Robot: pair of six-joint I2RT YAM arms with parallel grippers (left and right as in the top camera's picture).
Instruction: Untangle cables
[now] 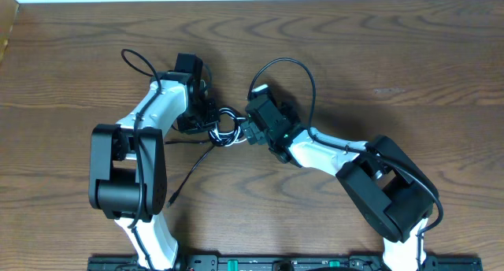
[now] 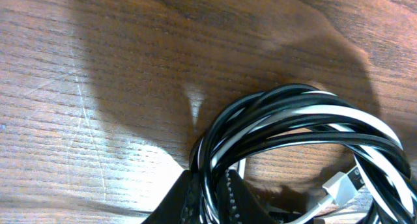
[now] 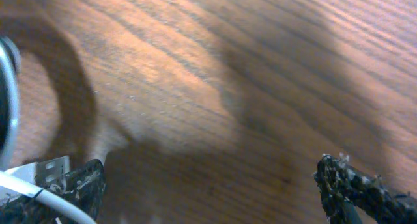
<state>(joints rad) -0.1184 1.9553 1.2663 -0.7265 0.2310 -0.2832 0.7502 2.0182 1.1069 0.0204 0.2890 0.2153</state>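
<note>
**Tangle hard to read**

From overhead the cables (image 1: 226,131) look too small to trace apart. The left wrist view crops them at right and bottom. The right wrist view is blurred, its fingers (image 3: 355,185) cut off below.

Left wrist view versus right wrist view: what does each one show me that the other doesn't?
Left wrist only: the coil of black and white cables, pinched in the shut left claw. Right wrist only: the open right claw, its fingers wide apart with nothing between them. Both: the wooden table, a bit of white cable, and a plug in each.
</note>
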